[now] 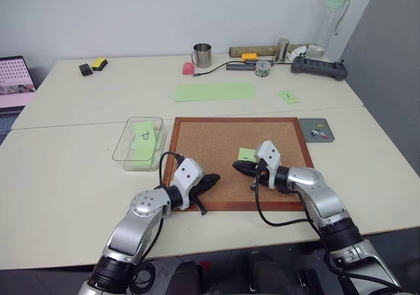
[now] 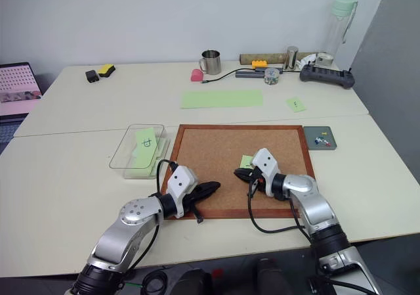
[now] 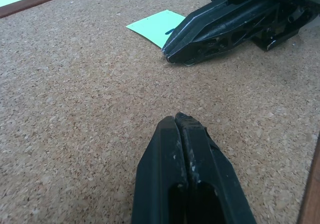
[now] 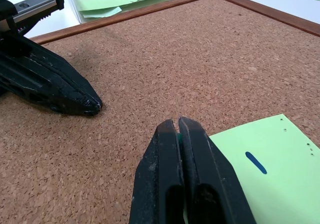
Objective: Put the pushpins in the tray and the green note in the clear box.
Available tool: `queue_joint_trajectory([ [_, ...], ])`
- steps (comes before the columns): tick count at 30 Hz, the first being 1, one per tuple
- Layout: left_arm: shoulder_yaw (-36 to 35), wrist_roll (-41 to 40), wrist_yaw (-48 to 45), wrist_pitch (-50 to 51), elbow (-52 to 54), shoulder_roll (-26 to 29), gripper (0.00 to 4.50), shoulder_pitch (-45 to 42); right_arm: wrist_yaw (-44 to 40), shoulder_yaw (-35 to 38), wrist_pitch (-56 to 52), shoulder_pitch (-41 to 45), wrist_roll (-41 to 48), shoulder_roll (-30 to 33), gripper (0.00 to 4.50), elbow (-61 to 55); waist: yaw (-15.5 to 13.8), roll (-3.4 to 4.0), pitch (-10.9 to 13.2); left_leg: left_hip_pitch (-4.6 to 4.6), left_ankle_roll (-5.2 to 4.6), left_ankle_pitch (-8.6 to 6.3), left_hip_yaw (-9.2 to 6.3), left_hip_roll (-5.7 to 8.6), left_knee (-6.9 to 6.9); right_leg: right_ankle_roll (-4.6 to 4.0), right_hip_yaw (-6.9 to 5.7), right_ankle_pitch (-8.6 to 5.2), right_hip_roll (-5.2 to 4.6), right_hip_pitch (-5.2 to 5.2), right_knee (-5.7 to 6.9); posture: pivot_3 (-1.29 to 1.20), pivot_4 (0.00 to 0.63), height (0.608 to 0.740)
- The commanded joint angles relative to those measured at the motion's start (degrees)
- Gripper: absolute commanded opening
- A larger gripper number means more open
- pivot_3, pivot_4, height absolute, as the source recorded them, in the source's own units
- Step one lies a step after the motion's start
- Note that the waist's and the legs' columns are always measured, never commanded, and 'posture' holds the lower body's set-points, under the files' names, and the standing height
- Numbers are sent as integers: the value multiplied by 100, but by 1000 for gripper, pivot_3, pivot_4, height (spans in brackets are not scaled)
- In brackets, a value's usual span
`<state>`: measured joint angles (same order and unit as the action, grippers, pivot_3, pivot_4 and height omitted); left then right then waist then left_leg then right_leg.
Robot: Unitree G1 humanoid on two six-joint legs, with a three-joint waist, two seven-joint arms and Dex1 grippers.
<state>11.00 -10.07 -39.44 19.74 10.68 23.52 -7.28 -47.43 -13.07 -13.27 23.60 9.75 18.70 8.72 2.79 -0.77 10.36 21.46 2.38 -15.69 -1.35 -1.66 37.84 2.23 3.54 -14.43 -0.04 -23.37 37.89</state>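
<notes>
While the left claw point(image 1: 211, 179) hovers pinched together over the corkboard point(image 1: 216, 140), the right claw point(image 4: 178, 129) sits clamped at the green note's point(image 4: 272, 179) corner, nearer it.

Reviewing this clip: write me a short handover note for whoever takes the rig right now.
Left gripper: shut, empty, low over the cork board.
Right gripper: shut at the near edge of the green note, which lies on the board; grip unconfirmed.
Pushpins sit in the tray.
Clear box already holds other green paper.
Left: move the note into the box.
</notes>
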Motion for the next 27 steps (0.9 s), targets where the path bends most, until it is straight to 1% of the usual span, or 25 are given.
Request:
queue_joint_trajectory([
  [1,156,78,-26,164,-144,33,0,123,-75,185,-78,89,204,61,31,-571,0,0,0,0,0,0,0,0,0,0,0,0,0,0,0,0,150,740],
  [3,155,80,-18,161,-147,26,0,121,-65,230,-151,73,227,159,31,-838,-2,-1,1,1,0,0,0,0,0,0,0,0,0,0,0,0,150,740],
  [7,153,71,-22,150,-142,26,0,144,-326,209,-320,-59,310,537,31,-1568,-12,-2,2,19,0,0,-1,1,1,0,0,0,-1,-17,0,0,150,740],
  [13,118,14,-16,125,-217,-40,0,87,-358,184,-185,-77,139,875,31,-1835,-15,-8,-2,12,0,0,-4,0,1,1,-4,0,0,-12,2,0,150,740],
  [16,-199,-619,-49,546,-67,-312,0,-44,-501,13,272,-62,-235,1180,31,-1730,-24,-9,-1,13,0,0,-2,1,2,1,-3,0,-1,-12,0,0,150,740],
  [17,-350,-908,-43,764,18,-425,0,-91,-546,-26,390,-66,-314,1259,31,-1702,-40,-11,0,14,0,0,-2,2,3,1,-3,0,-2,-12,-1,0,150,740],
  [18,-568,-1392,-43,1137,155,-571,0,-175,-612,-60,557,-77,-403,1362,31,-1652,-47,-11,1,16,0,0,-1,2,5,2,-4,1,-2,-12,0,0,150,740],
  [19,-782,-1849,4,1498,267,-717,372,-265,-678,-92,728,-86,-496,1462,0,-1603,-54,-14,3,17,0,0,-2,2,6,2,-4,1,-2,-13,-1,0,150,740],
  [20,-999,-2285,91,1849,346,-874,408,-363,-730,-106,875,-103,-562,1550,0,-1552,-64,-23,8,17,0,0,-2,2,7,3,-5,1,-2,-13,-1,0,150,740],
  [21,-1176,-2646,181,2155,403,-992,669,-456,-770,-112,1012,-113,-614,1618,0,-1499,-77,-35,15,22,0,0,-3,2,9,3,-8,2,-2,-15,0,0,150,740],
  [22,-1321,-2943,273,2419,446,-1080,798,-540,-805,-134,1167,-109,-679,1690,0,-1444,-83,-46,21,25,0,0,-5,2,10,4,-9,2,-2,-16,0,0,150,740],
  [24,-1560,-3438,463,2838,503,-1225,1278,-674,-867,-155,1420,-101,-765,1789,0,-1365,-85,-50,24,28,0,0,-9,2,12,5,-13,3,-2,-16,-1,0,150,740],
  [27,-1922,-4093,812,3252,456,-1451,1852,-861,-970,-176,1731,-76,-838,1889,0,-1339,-79,-50,24,26,0,0,-8,1,11,5,-10,3,-2,-17,-1,0,150,740],
])
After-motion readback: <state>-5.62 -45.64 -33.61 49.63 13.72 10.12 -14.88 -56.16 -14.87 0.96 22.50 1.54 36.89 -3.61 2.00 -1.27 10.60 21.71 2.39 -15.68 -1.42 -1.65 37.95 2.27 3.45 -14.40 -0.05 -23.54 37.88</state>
